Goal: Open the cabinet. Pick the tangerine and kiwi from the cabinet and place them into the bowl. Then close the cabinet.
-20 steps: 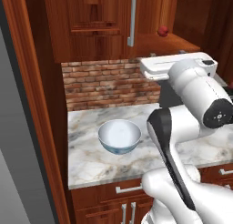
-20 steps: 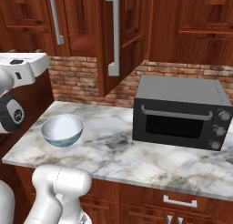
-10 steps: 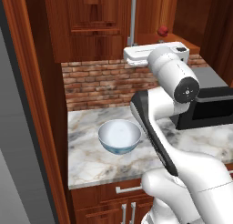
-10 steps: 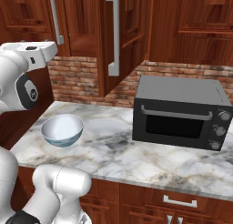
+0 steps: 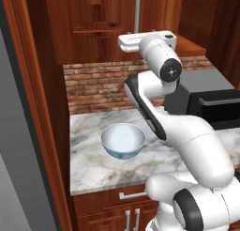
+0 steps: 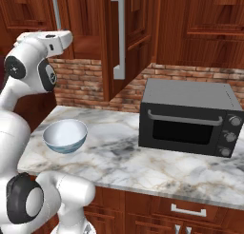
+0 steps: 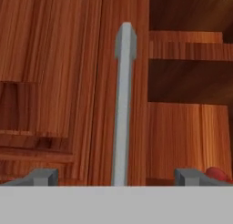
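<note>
The reddish-brown cabinet (image 7: 54, 82) has its right door (image 6: 131, 33) swung open and its left door (image 5: 89, 28) closed. My gripper (image 7: 116, 177) is open in front of the left door, and that door's long silver handle (image 7: 124, 104) runs up between its two fingertips (image 7: 43, 176). The hand (image 5: 145, 40) is raised to the cabinet's lower edge, also seen as the hand (image 6: 55, 40) above the bowl. The bowl (image 5: 123, 140) sits empty on the marble counter, pale inside. Tangerine and kiwi are hidden.
A small red fruit (image 7: 216, 173) lies on the cabinet's lower shelf, right of the handle. A black microwave (image 6: 188, 116) stands on the counter's right side. A brick backsplash (image 5: 93, 87) runs behind the bowl. A tall wooden panel (image 5: 33, 108) borders the counter's left.
The arm has swung the hand left and up, from in front of the open right half of the cabinet to the closed left door's handle. The bowl has not moved.
</note>
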Available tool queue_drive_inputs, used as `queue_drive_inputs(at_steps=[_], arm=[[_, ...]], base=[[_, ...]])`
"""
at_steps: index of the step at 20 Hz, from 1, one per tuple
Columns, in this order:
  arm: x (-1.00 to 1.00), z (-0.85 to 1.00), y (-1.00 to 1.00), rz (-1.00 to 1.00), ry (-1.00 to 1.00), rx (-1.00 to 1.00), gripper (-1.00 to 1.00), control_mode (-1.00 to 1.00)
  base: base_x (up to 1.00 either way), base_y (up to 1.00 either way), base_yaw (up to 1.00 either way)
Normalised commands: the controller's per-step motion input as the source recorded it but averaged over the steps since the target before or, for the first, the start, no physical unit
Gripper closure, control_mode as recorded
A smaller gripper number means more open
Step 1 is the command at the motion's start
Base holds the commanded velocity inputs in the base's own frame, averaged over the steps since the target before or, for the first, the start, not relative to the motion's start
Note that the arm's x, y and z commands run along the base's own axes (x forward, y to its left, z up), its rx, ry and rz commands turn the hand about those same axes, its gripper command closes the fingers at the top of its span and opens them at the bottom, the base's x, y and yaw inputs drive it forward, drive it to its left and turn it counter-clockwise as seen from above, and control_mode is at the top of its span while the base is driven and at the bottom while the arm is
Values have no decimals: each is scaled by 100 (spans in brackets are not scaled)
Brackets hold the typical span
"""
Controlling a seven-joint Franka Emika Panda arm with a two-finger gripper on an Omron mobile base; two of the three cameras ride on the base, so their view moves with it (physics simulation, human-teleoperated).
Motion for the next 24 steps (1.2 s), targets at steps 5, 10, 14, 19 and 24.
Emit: queue_drive_inputs(at_steps=[5,10,14,19,24], arm=[[99,2,1,0,0,0,-100,-100],[100,-4,20,0,5,0,-100,-100],[100,-10,42,0,7,0,100,-100],[36,0,11,-2,7,0,100,-100],[-11,0,0,-2,0,0,100,-100]], base=[[0,0,0],[0,0,0],[0,0,0],[0,0,0],[0,0,0]])
